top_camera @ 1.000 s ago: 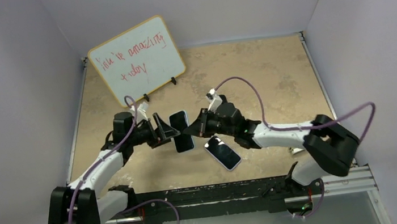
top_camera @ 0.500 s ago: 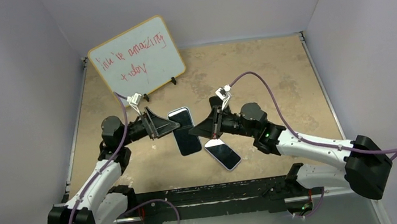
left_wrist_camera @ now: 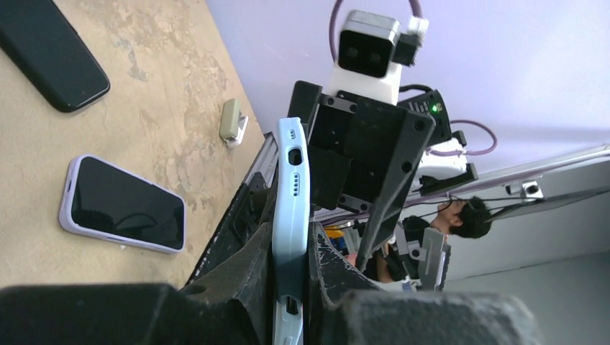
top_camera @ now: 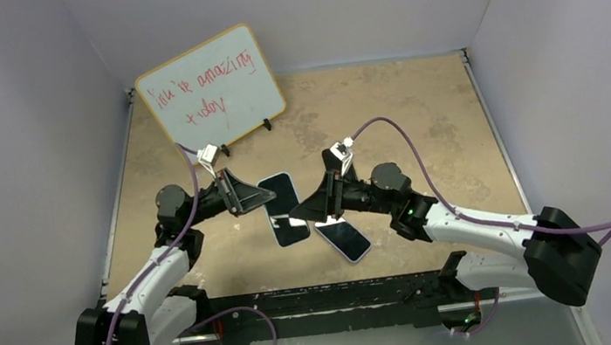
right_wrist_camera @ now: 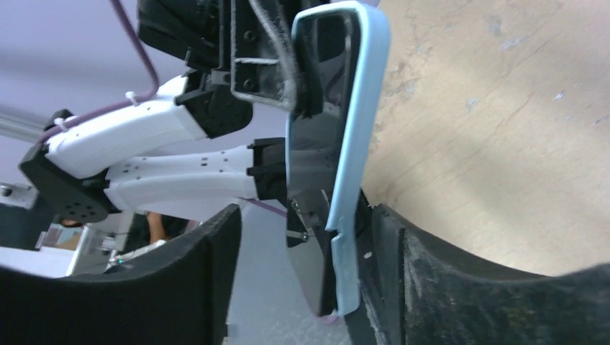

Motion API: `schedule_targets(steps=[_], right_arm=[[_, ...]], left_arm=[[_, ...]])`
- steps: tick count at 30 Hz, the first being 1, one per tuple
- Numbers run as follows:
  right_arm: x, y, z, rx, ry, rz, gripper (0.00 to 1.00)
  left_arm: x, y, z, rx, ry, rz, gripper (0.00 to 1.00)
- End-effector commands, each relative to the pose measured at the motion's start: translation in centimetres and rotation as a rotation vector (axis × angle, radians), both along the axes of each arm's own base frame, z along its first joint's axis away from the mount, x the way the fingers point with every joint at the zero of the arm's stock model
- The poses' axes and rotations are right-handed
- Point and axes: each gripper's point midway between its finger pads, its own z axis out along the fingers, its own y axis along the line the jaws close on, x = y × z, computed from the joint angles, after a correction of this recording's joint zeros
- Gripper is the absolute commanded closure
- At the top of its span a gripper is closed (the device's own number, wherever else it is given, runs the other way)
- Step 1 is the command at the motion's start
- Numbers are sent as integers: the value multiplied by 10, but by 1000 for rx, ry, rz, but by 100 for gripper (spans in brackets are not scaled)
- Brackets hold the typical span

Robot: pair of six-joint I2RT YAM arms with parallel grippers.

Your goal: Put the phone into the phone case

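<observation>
Overhead camera looks down on the table [top_camera: 417, 106]; both close wrist cameras share the blue case [left_wrist_camera: 291, 194].

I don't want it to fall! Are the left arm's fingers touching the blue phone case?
Touching. The left wrist view shows the blue phone case edge-on, pinched between the two left fingers, with no gap visible on either side.

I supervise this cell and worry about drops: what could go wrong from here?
1. Only the left gripper clamps the light-blue phone case, near one end. The right gripper stands open around it, so the case may tilt or slip out.
2. The lilac-cased phone lies on the table close by, so a dropped case could strike it.
3. Both grippers are crowded together, so closing might knock fingers.
</observation>
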Motion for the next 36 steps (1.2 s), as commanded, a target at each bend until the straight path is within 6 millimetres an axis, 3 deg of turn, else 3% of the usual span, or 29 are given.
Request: schedule_targets(steps=[1,6,12,21,22,24,26,34,36], right_arm=[[-11,-9,13,68,-45,15,26],[-18,-15,-13,4,-9,28,15],[-27,-7,-10,54,22,106,18],[-37,-6,1,137,79,157,49],[-36,-7,2,141,94,145,56],[-34,-11,6,153,118,123,82],[-35,-13,10,169,137,114,98],[-41,-17,21,255,176,134,100],[-41,-17,18,238,151,135,89]], left_arm=[[4,1,16,-67,-25,30,100],[5,2,27,-131,-42,21,100],[8,-2,26,-149,-34,8,100],[23,-4,20,-22,-110,72,100],[25,-4,19,16,-136,83,100],[33,-1,10,133,-165,120,100],[38,6,2,248,-194,167,100],[30,6,0,290,-231,139,100],[23,3,8,255,-248,105,100]])
